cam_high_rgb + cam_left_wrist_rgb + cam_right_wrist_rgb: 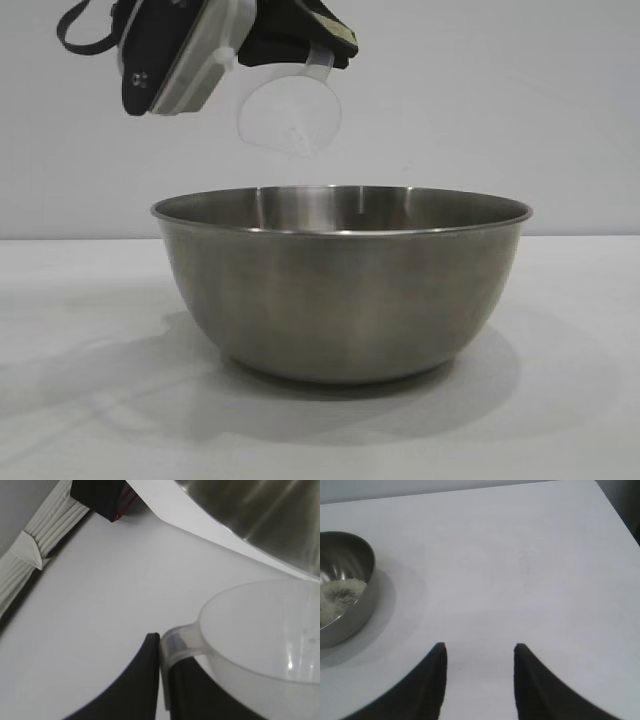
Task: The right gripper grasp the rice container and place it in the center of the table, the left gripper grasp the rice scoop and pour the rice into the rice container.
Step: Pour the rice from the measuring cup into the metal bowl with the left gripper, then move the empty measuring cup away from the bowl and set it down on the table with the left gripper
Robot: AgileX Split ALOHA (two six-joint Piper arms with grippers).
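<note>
The steel rice container [340, 280] stands on the white table [80, 400] in the middle of the exterior view. My left gripper [300, 45] hangs above its back left rim, shut on the handle of the clear rice scoop [290, 110], which is tipped with its mouth facing the camera and looks empty. In the left wrist view the scoop [265, 640] sits by the bowl's wall [265, 515], its handle [177, 645] pinched between the fingers. The right wrist view shows the bowl [345, 590] with rice [337, 597] inside. My right gripper [480, 652] is open and empty over bare table, away from the bowl.
In the left wrist view, a white ribbed band [35, 545] and a dark block with red wires [102, 500] lie at the table's border. The table edge [615, 510] shows in the right wrist view.
</note>
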